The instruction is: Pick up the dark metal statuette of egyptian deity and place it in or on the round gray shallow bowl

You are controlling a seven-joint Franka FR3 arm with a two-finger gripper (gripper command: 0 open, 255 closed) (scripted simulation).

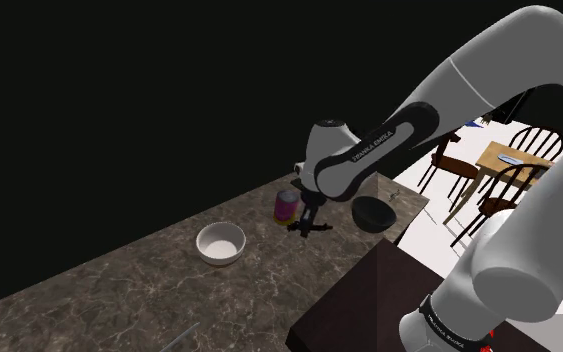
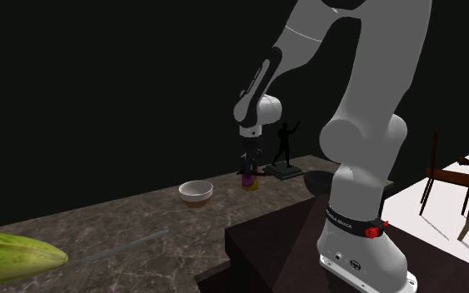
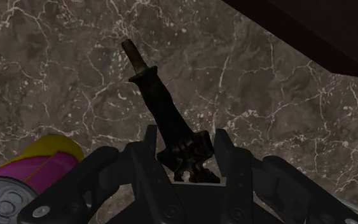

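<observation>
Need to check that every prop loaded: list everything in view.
Counter: 1, dark marbled, under the small things.
Statuettes: 2, black, one between the gripper's fingers, one upright behind the gripper.
Dark bowl: 1, dark grey, counter's end by the stand.
Pale bowl: 1, white, mid-counter.
Can: 1, pink and yellow, beside the gripper.
Rod: 1, grey, thin, lying on the counter.
Green thing: 1, yellow-green, second exterior view's lower left.
Table: 1, wooden, beyond the counter.
Chairs: at least 2, dark wood, around the table.
Stand: 1, dark brown, beside the counter.
Arm: 1, white.
Gripper: 1, black, low over the counter.
</observation>
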